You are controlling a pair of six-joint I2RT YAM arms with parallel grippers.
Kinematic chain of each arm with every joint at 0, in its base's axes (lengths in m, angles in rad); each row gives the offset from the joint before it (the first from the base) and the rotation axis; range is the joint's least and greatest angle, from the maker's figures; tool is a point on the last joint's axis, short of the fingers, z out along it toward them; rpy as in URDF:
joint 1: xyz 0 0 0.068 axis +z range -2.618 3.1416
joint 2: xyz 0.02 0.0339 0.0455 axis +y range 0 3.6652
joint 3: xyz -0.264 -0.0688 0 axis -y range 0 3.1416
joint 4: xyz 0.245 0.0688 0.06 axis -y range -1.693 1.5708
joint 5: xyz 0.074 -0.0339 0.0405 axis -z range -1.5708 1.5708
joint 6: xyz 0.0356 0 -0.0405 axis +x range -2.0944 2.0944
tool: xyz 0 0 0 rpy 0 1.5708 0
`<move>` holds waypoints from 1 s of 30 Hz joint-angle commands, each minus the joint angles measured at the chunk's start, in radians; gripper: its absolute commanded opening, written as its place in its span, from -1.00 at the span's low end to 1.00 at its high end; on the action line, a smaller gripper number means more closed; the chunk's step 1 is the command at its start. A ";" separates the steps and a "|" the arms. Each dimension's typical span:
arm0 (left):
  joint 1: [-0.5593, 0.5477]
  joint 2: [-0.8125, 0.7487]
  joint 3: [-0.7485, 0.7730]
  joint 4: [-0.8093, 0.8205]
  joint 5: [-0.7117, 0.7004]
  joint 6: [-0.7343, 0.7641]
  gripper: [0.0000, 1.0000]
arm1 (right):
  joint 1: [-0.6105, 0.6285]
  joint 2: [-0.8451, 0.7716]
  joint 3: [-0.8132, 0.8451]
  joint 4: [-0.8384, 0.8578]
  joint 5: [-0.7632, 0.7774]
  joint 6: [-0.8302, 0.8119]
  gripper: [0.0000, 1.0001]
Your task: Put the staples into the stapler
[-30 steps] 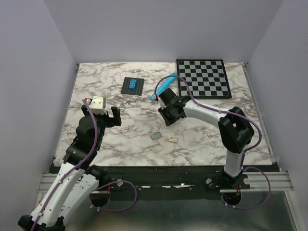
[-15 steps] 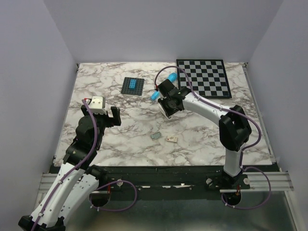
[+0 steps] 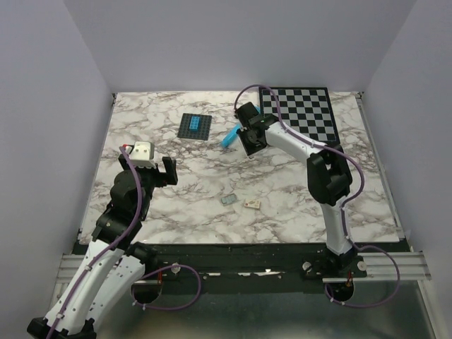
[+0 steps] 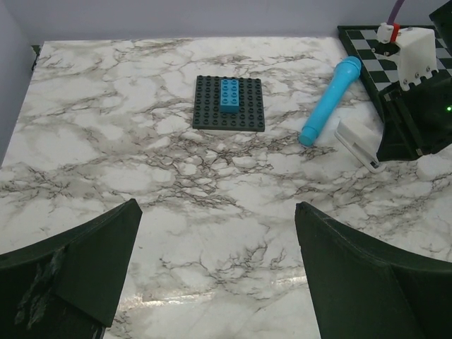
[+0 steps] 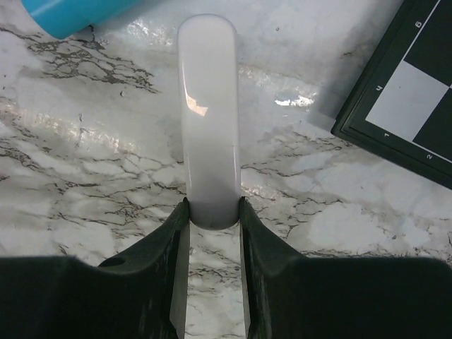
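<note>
Right gripper (image 5: 210,212), reaching to the far side of the marble table (image 3: 183,208), is clamped on the near end of the stapler (image 5: 208,106). The cream-white bar juts straight out from between its two black fingers (image 5: 152,251). Whether the bar rests on the marble or hangs just over it cannot be told. Left gripper (image 4: 215,208) hangs above the table's left half, jaws spread wide with nothing between them, well apart from everything else.

A black-and-white chessboard (image 3: 300,113) lies flat at the far right corner, its near-left corner close to the clamped stapler. A dark studded baseplate (image 4: 229,104) sits near the far edge toward the middle, with a blue brick (image 4: 229,95) pressed onto its back half. A bright blue cylinder (image 4: 329,100) lies slanted between baseplate and chessboard, its lower end just beside the stapler's free tip.

The staples (image 3: 228,200), a tiny grey block, lie flat on bare marble toward the near edge, between the two arms and well apart from the stapler. Just to their right lies a small cream piece (image 3: 252,203), too small to make out.
</note>
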 commanded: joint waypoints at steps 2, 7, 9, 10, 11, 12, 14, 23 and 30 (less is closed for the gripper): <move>0.006 -0.013 -0.010 0.010 0.030 -0.006 0.98 | -0.017 0.028 0.030 -0.004 -0.024 0.021 -0.33; 0.008 -0.023 -0.011 0.010 0.034 -0.010 0.98 | -0.026 -0.092 -0.037 0.005 -0.021 0.024 0.19; 0.008 -0.027 -0.010 0.010 0.037 -0.011 0.98 | -0.045 -0.139 -0.073 0.002 -0.022 0.028 0.38; 0.008 -0.027 -0.008 0.011 0.040 -0.011 0.98 | -0.051 -0.161 -0.087 -0.001 -0.022 0.028 0.43; 0.008 -0.032 -0.010 0.011 0.042 -0.011 0.98 | -0.059 -0.210 -0.099 -0.004 -0.019 0.031 0.48; 0.009 -0.033 -0.010 0.011 0.042 -0.013 0.98 | -0.068 -0.233 -0.132 -0.009 -0.009 0.033 0.57; 0.009 -0.036 -0.011 0.013 0.045 -0.014 0.98 | -0.106 -0.311 -0.171 -0.010 0.011 0.047 0.64; 0.011 -0.066 -0.011 0.014 0.060 -0.022 0.98 | -0.410 -0.546 -0.475 0.022 0.042 0.175 1.00; 0.011 -0.093 -0.013 0.017 0.060 -0.023 0.98 | -0.579 -0.623 -0.653 0.134 0.101 0.268 0.99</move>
